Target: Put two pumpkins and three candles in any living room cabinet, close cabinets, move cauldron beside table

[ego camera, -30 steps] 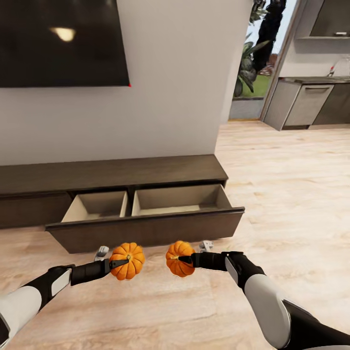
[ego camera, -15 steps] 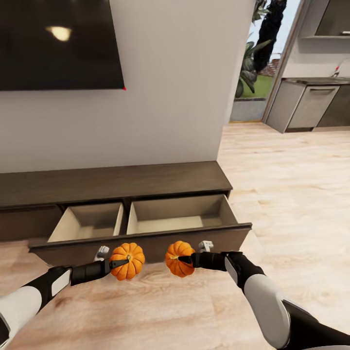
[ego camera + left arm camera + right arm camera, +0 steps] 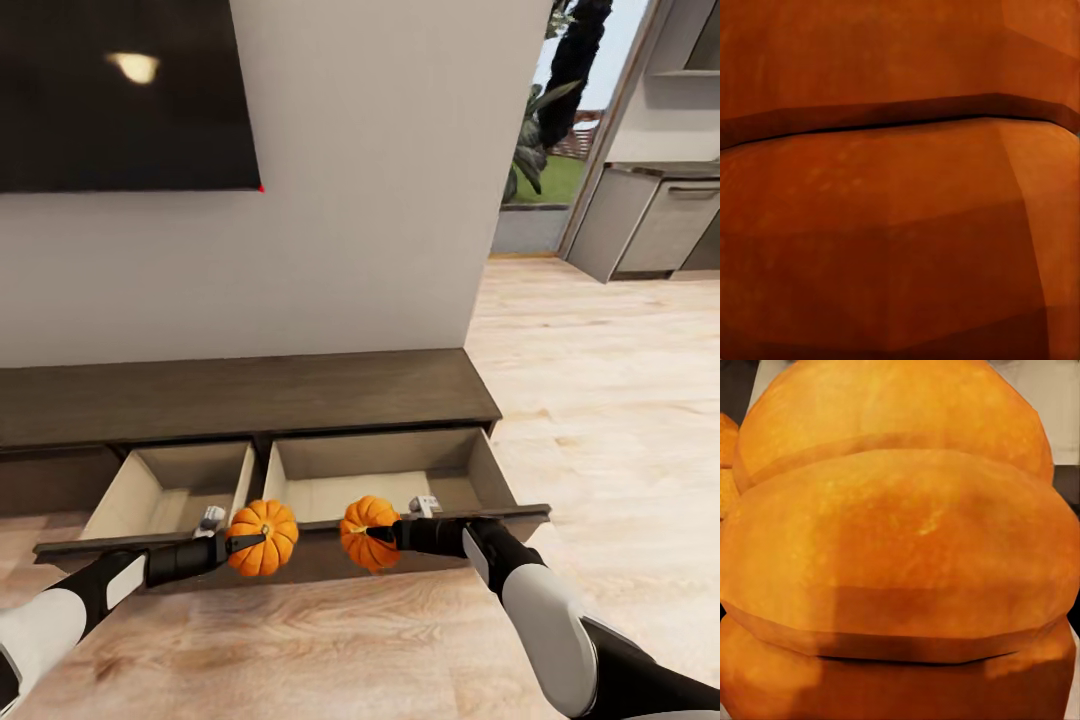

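Pumpkins, two of them, each pinched in an end effector just in front of the cabinet. Left end effector clamps the left pumpkin: squat, ribbed, bright orange, matte skin, dark finger lying across its near face. Right end effector clamps the right pumpkin, same ribbed shape, a bit darker orange on its shaded side. The two pumpkins sit close beside each other but apart, both over the front edge of the cabinet's open drawer. Cabinet is long and low, dark brown wood grain, flat top, no handles. Drawer is pulled out, split by a partition into two pale beige compartments with smooth plain walls; left pumpkin is near the partition, right pumpkin before the right compartment. Left wrist view: close-up of deep orange pumpkin skin with one dark curved groove between ribs. Right wrist view: lighter orange bulging ribs, faceted, softly mottled. Floor beside the cabinet is light wood plank. Above the cabinet, a plain white wall with a glossy black screen.
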